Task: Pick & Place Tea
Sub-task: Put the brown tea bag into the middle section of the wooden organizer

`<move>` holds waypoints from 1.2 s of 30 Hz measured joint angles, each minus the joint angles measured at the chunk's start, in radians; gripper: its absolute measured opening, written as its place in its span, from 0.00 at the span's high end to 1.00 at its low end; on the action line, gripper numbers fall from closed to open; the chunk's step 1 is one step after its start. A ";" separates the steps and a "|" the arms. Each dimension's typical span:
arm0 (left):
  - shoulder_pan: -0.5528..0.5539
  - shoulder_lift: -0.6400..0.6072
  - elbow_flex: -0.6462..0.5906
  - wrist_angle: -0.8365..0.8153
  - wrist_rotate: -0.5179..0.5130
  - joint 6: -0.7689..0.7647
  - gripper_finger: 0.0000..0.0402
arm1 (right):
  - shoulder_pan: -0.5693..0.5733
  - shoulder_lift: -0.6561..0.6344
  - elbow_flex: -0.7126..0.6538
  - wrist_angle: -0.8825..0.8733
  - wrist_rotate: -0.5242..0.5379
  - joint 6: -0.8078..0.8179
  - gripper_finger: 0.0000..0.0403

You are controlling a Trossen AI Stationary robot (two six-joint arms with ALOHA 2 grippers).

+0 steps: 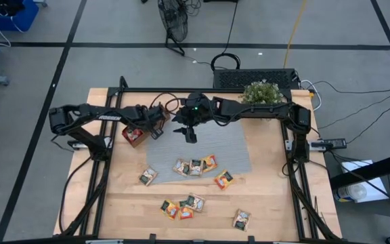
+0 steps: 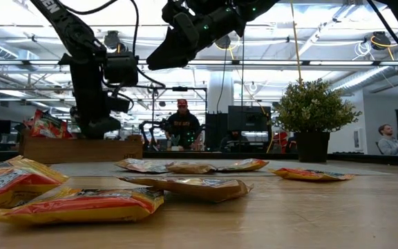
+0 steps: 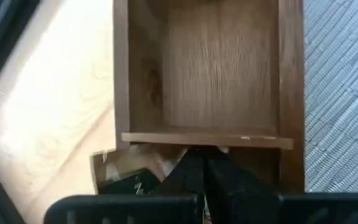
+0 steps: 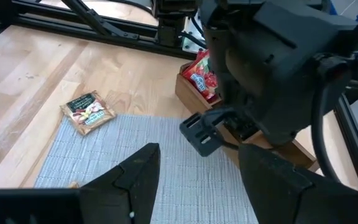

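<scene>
Left hand (image 1: 156, 129) sits clenched over the brown wooden compartment tray (image 1: 135, 135) at about 10 o'clock on the wooden surface (image 1: 269, 203), likely just dropping a sachet; nothing visibly gripped. An empty compartment shows ahead of its fingers. Red sachets (image 4: 202, 74) already sit in the tray. Right hand (image 1: 191, 133) hovers released above the grey woven mat (image 1: 232, 152), 12 o'clock side, probably lining up the next pick. Loose square tea sachets (image 1: 195, 166) lie mid-surface toward 6 o'clock. Label text unreadable.
</scene>
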 joint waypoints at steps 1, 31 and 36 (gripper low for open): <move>-0.005 -0.002 0.000 -0.005 -0.013 -0.002 0.99 | 0.000 0.000 0.000 0.000 0.000 0.001 0.50; -0.054 -0.004 0.092 -0.232 0.021 -0.060 0.99 | 0.000 0.000 0.000 0.000 0.000 0.028 0.50; -0.018 -0.003 0.080 -0.225 0.038 -0.064 0.99 | 0.000 0.000 0.000 0.000 0.000 0.028 0.50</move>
